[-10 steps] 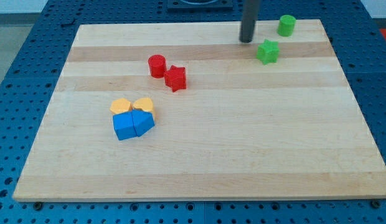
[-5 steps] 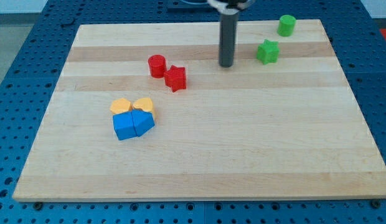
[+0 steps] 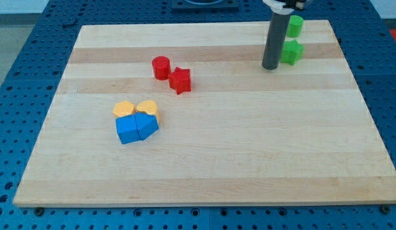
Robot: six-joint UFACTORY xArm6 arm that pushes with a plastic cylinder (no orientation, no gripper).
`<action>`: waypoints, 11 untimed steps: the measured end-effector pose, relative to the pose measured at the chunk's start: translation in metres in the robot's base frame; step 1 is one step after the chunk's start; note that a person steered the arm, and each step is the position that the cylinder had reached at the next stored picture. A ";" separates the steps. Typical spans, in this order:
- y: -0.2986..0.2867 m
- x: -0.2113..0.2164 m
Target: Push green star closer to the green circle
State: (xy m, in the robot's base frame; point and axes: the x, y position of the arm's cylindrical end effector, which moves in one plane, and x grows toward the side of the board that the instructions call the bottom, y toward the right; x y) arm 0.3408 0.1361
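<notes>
The green star [image 3: 290,52] lies near the view's top right on the wooden board [image 3: 204,160]. The green circle [image 3: 295,25] stands just above it, close to the board's top edge, with a small gap between them. My tip [image 3: 270,66] rests on the board against the star's lower left side, and the rod hides the star's left edge.
A red cylinder [image 3: 161,67] and a red star [image 3: 180,80] sit together left of centre. Two orange blocks [image 3: 135,108] touch two blue blocks [image 3: 136,128] lower left.
My tip swung from the star's upper left down to its left, then right against it. The green star has shifted right and slightly up, closer to the green circle.
</notes>
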 end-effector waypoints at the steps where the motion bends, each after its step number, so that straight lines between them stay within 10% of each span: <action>1: 0.012 -0.004; 11: 0.092 -0.049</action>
State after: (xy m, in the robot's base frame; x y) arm 0.2916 0.2280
